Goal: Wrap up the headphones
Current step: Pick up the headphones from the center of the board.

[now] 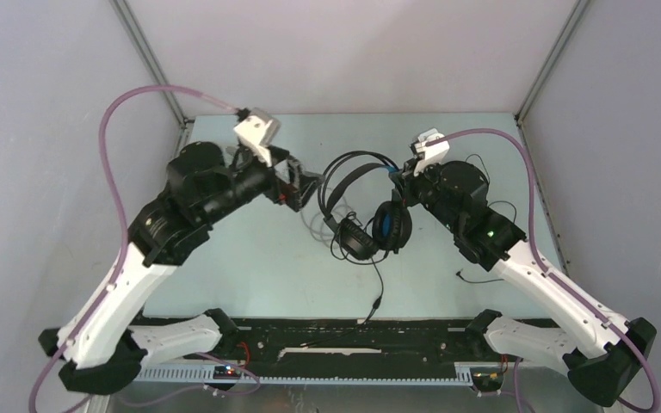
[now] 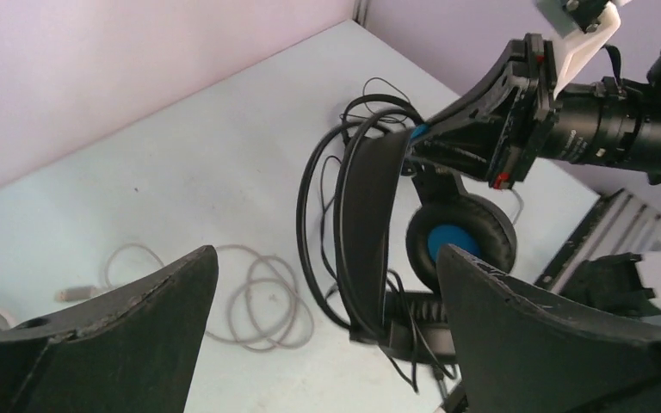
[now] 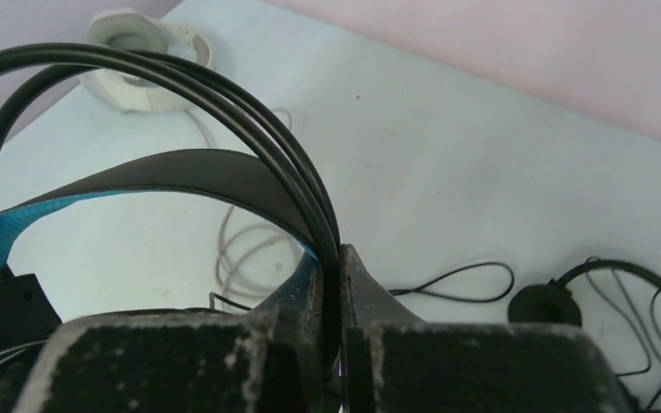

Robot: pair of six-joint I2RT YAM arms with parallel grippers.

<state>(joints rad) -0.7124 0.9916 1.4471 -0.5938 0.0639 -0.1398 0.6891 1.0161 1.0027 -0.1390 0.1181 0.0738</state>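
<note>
The black over-ear headphones with a blue headband (image 1: 357, 239) stand tilted mid-table, blue-lined ear cups low. My right gripper (image 1: 402, 175) is shut on the upper headband and its thin black arches (image 3: 181, 176), holding them up. In the left wrist view the band (image 2: 370, 215) runs between my left gripper's wide-open fingers (image 2: 172, 301), without touching them. My left gripper (image 1: 307, 185) hovers just left of the headband, open and empty. The black cord (image 1: 377, 297) trails toward the near edge.
A loose coil of grey cable (image 2: 262, 301) lies on the table left of the headphones. It ends in a plug near a white ear cup (image 3: 142, 47) at the far left. A small thin black on-ear pair (image 3: 547, 303) with looped cord lies to the right, under my right arm.
</note>
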